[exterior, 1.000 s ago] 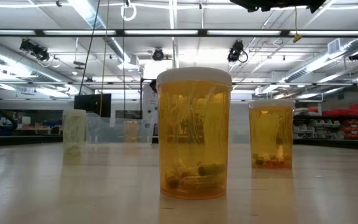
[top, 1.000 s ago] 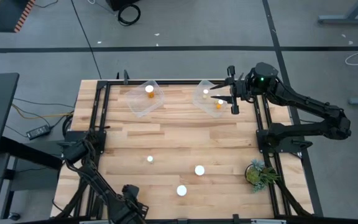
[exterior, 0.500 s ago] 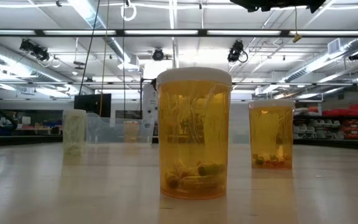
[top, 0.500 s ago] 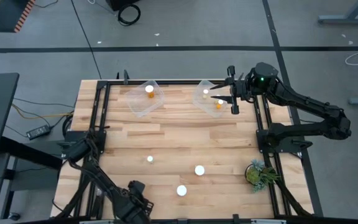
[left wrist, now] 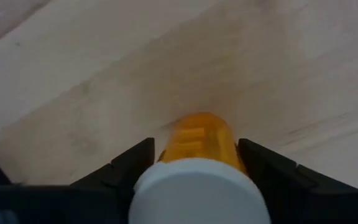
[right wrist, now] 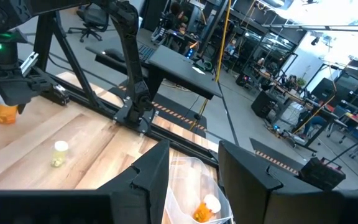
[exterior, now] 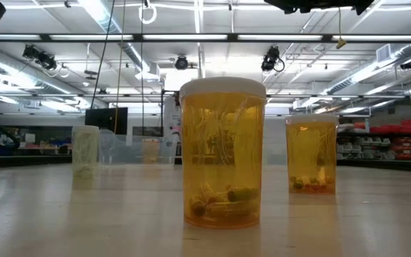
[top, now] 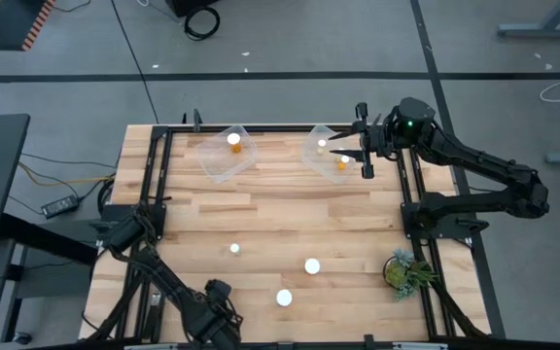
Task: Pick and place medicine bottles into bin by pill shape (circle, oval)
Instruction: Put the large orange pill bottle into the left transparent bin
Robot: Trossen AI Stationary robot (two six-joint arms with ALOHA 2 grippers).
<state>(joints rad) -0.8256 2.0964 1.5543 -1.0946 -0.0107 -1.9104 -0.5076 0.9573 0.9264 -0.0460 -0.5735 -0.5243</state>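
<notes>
The left tool (left wrist: pixel 196 148) sat low at the near left corner of the desk (top: pixel 280 209), its two dark fingers (left wrist: pixel 132 163) standing on either side of one amber medicine bottle (left wrist: pixel 194 186). The white cap faced the wrist camera and the body pointed away over the wood. Whether the fingers actually pressed on it or only flanked it could not be told.

The right tool (right wrist: pixel 193 149) hung at the far right corner, above the edge of the right clear bin (top: pixel 311 156) – fingers apart, nothing between them. Two bottles (top: pixel 322 144) lay in that bin. The left clear bin (top: pixel 224 160), also at the far edge, held one bottle (top: pixel 233 139).

Three more white-capped bottles stood loose on the near half of the desk: a small one (top: pixel 234 249) toward the left, a larger one (top: pixel 312 264) near the middle, and another (top: pixel 283 297) nearest the front edge. From desk height, the nearest loose bottle (exterior: pixel 223 153) showed a few pills at its bottom. A green plant (top: pixel 403 270) sat at the near right corner.
</notes>
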